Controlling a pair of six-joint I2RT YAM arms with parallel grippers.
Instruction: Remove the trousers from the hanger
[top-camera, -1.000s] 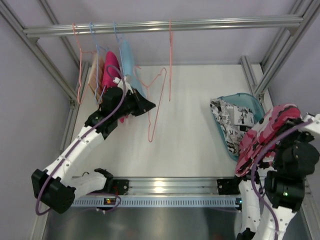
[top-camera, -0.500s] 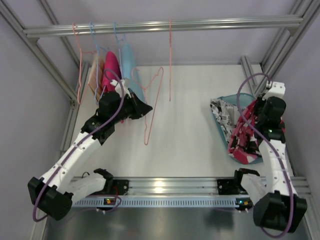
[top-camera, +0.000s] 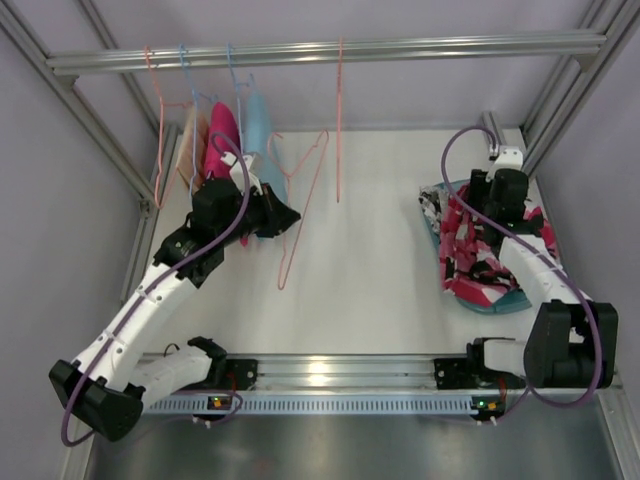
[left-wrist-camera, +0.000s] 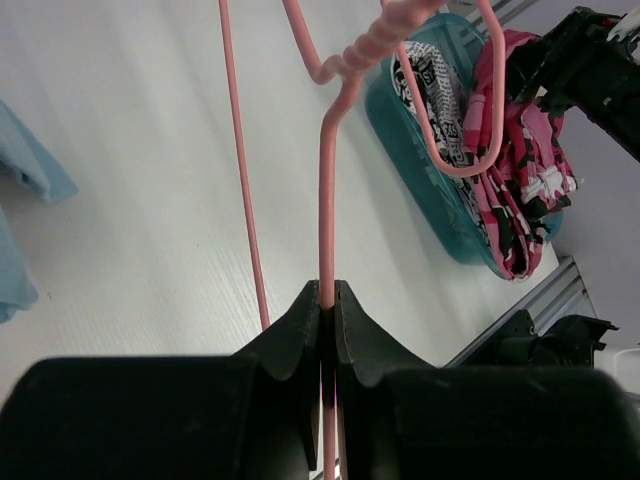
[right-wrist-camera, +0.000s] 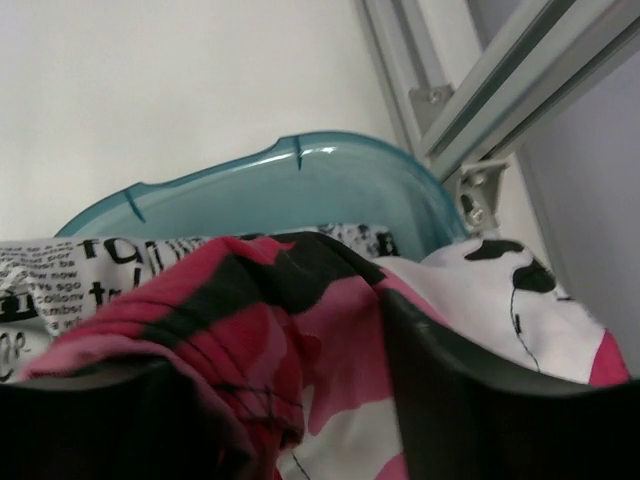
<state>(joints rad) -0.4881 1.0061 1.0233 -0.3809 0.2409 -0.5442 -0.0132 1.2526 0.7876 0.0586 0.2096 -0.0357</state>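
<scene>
The left pincer (left-wrist-camera: 328, 300) was clamped tight on the straight stem of a bare pink wire hanger (left-wrist-camera: 327, 200), the wire pinched between its two black fingers just below the twisted neck. In the overhead view that pincer (top-camera: 285, 213) sat over the left part of the white bench (top-camera: 380, 250), with the hanger slanting down and away from it. Just behind it a light-blue garment (top-camera: 255, 125), a magenta one (top-camera: 222, 130) and a tan one (top-camera: 190, 140) hung close together from the aluminium rail (top-camera: 400, 48), and another bare pink hanger (top-camera: 339, 120) hung from the rail further right.

The right pincer (top-camera: 480, 225) pointed down into a teal plastic tub (right-wrist-camera: 300, 165) at the right of the bench. Its jaws stood apart, with the pink-red trousers with black and white patches (right-wrist-camera: 300, 330) bunched between them; whether the cloth was pinched, I could not tell. These trousers lay in the tub, off any hanger. The black-and-white comic-print trousers (right-wrist-camera: 60, 275) lay beside and partly under them in the same tub, showing along its left side
</scene>
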